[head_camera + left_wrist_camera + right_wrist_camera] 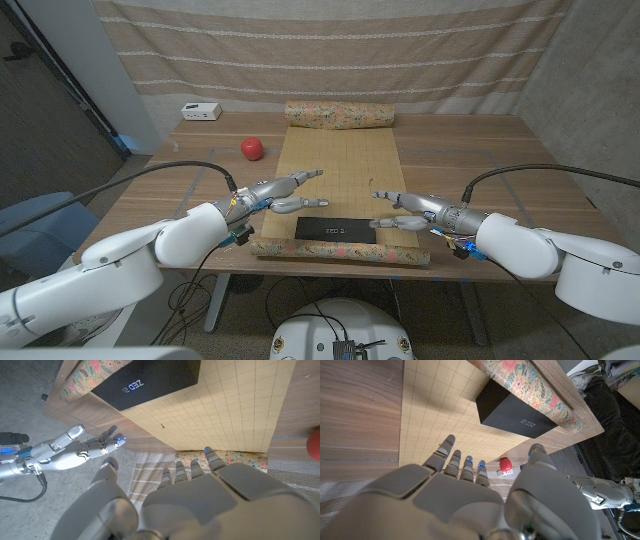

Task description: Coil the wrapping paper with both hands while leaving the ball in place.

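We hold both hands, left hand (285, 192) and right hand (408, 210), wide and empty above the wrapping paper (340, 165); the ball (251, 148) sits upper left.

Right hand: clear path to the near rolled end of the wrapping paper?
Probably yes. The right hand hovers open over the wrapping paper, just beyond the near roll. The black box sits beside it but doesn't seem to block that end.

Wooden table (500, 160): brown plank top, stood against a grey wall (590, 60). Striped beige curtain (330, 45) hung behind it. Small white box (201, 111) sat at the far left corner. Grey floor (40, 150) lay alongside.
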You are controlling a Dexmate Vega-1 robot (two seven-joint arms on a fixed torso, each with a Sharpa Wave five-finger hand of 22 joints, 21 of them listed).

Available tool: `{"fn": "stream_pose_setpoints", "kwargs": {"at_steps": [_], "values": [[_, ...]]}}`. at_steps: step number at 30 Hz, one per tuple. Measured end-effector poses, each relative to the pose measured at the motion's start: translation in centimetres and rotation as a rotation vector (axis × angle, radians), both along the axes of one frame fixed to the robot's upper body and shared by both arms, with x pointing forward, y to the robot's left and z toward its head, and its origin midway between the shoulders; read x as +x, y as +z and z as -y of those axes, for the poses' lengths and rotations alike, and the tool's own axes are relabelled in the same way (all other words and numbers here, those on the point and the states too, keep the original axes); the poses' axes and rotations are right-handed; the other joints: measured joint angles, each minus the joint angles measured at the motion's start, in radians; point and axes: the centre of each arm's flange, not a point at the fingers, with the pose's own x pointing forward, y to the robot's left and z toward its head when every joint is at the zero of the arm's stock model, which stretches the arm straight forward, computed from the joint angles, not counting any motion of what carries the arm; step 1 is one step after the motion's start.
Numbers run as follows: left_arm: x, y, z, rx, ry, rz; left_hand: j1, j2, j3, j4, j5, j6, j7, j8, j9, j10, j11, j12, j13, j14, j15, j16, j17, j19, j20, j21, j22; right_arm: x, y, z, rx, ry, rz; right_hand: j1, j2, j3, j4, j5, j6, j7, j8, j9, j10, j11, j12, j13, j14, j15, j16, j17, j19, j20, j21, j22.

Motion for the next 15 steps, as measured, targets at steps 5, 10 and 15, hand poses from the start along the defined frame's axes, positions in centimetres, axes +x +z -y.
{"fn": "stream_pose_setpoints", "kwargs": {"at_steps": [5, 10, 15], "values": [[-0.2, -0.1, 0.0, 0.031, 0.014, 0.002, 0.005, -0.005, -0.001, -0.009, 0.004, 0.003, 0.003, 0.003, 0.000, 0.005, -0.005, 0.000, 0.000, 0.010, 0.000, 0.007, 0.000, 0.015, 0.000, 0.005, 0.000, -0.1, -0.3, -0.3, -0.016, 0.007, -0.010, 0.009, -0.009, -0.004, -0.004, 0.000, 0.003, 0.003, 0.000, 0.000, 0.000, 0.000, 0.000, 0.000, 0.000, 0.000, 0.000, 0.000, 0.003, 0.003, 0.000, 0.000], [-0.3, -0.4, 0.1, 0.063, 0.026, -0.003, 0.028, -0.028, -0.012, -0.020, 0.008, 0.003, 0.003, 0.003, -0.001, 0.013, 0.002, 0.000, 0.000, 0.033, -0.003, 0.007, 0.000, 0.034, 0.001, 0.005, -0.001, -0.3, -0.5, -0.8, -0.049, 0.012, -0.019, 0.023, -0.022, -0.004, -0.019, 0.004, 0.000, 0.007, 0.000, 0.000, -0.013, -0.005, 0.000, 0.000, -0.001, -0.001, 0.000, 0.000, 0.004, 0.004, 0.000, 0.000], [-0.3, -0.5, 0.0, 0.093, 0.040, -0.009, 0.037, -0.037, -0.011, -0.028, 0.008, 0.007, 0.007, 0.003, -0.003, 0.018, -0.004, 0.003, 0.000, 0.040, 0.000, 0.007, 0.000, 0.043, 0.007, 0.011, -0.002, -0.4, -0.5, -1.3, -0.095, 0.005, -0.024, 0.035, -0.035, -0.004, -0.035, 0.012, -0.021, 0.005, 0.000, 0.000, -0.032, -0.011, -0.004, 0.000, -0.011, 0.000, 0.000, 0.000, 0.000, 0.007, 0.000, 0.000]]}}
